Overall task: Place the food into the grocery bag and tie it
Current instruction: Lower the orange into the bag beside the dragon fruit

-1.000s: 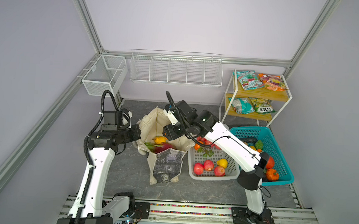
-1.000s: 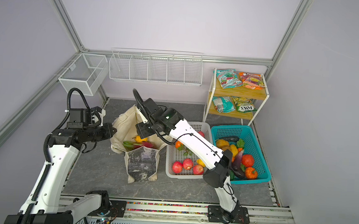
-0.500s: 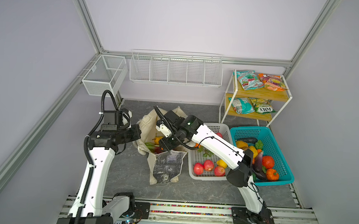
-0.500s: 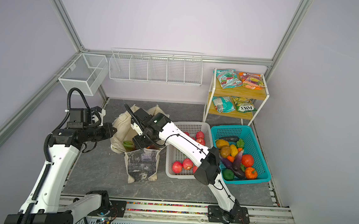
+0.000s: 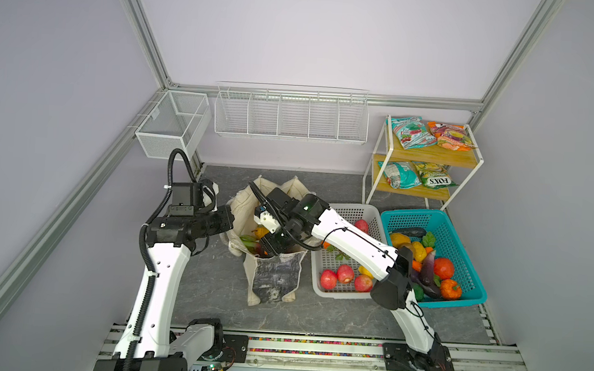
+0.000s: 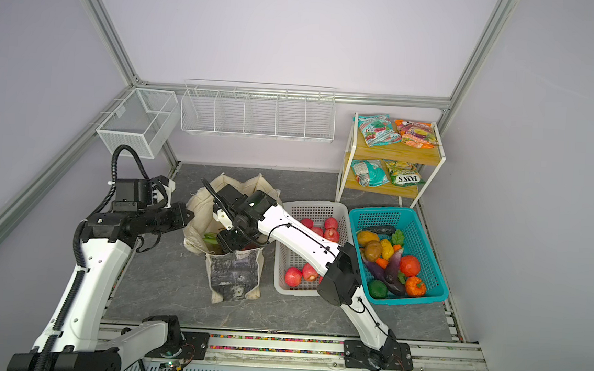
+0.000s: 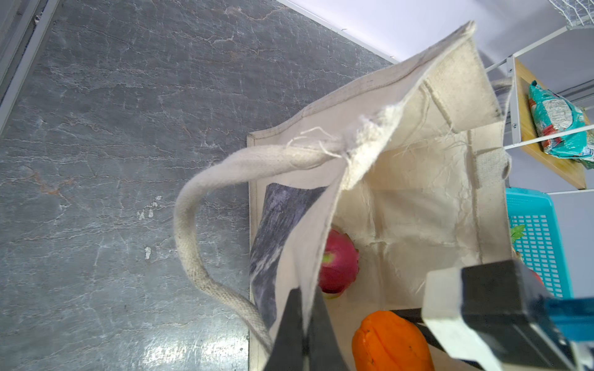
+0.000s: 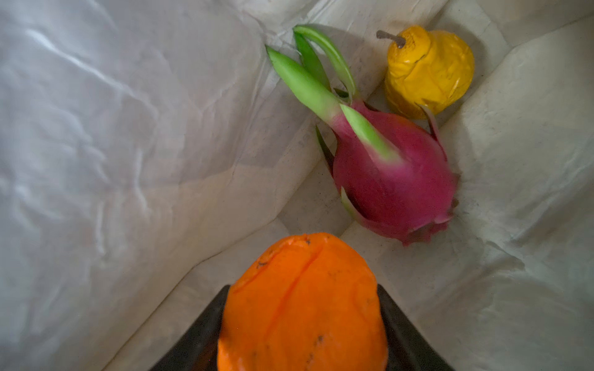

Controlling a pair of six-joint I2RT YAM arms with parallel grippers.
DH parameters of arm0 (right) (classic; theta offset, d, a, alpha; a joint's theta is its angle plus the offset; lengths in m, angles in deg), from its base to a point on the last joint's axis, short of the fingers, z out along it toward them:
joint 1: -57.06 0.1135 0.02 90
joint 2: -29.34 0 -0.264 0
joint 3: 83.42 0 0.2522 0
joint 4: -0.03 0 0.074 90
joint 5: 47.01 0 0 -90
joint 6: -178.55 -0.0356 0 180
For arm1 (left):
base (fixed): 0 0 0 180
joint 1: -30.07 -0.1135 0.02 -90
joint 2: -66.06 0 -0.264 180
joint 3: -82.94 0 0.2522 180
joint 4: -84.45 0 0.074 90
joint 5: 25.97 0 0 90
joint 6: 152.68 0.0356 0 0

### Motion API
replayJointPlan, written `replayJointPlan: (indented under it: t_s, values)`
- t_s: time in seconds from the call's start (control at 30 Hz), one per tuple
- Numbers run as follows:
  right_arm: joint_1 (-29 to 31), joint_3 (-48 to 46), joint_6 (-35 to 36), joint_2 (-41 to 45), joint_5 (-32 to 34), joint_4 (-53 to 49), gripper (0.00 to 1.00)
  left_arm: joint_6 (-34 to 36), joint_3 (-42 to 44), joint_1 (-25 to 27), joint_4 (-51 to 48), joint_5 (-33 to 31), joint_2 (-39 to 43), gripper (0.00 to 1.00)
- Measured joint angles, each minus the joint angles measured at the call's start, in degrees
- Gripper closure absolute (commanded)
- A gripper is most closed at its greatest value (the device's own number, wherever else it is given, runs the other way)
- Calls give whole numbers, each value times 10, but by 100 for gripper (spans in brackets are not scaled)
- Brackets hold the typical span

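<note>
The cream grocery bag (image 5: 272,277) (image 6: 233,275) stands open on the grey floor, its printed side toward the front. My left gripper (image 7: 303,321) (image 5: 230,221) is shut on the bag's left rim and holds the mouth open. My right gripper (image 8: 302,289) (image 5: 271,245) reaches down inside the bag, shut on an orange fruit (image 8: 302,321) (image 7: 389,340). On the bag's bottom lie a pink dragon fruit (image 8: 395,180) (image 7: 339,260) and a yellow pear (image 8: 427,70). One cream handle (image 7: 193,225) loops outside the bag.
A white perforated basket (image 5: 344,211) with red apples sits right of the bag, and a teal basket (image 5: 411,213) of mixed produce beyond it. A shelf (image 5: 430,154) at the back right holds snack packets. Wire baskets (image 5: 289,114) hang on the back wall.
My right gripper has moved left and down into the bag's mouth with the orange fruit. The left arm has stayed in place on the rim.
</note>
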Motion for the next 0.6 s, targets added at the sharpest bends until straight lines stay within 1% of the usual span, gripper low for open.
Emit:
replayJointPlan:
  t_s: [0.23, 0.6]
  values:
    - [-2, 16, 0, -34, -3, -4, 43, -2, 0, 0, 0, 5, 0, 100]
    - [-6, 28, -1, -51, -15, -6, 43, -2, 3, 0, 4, 7, 0, 100]
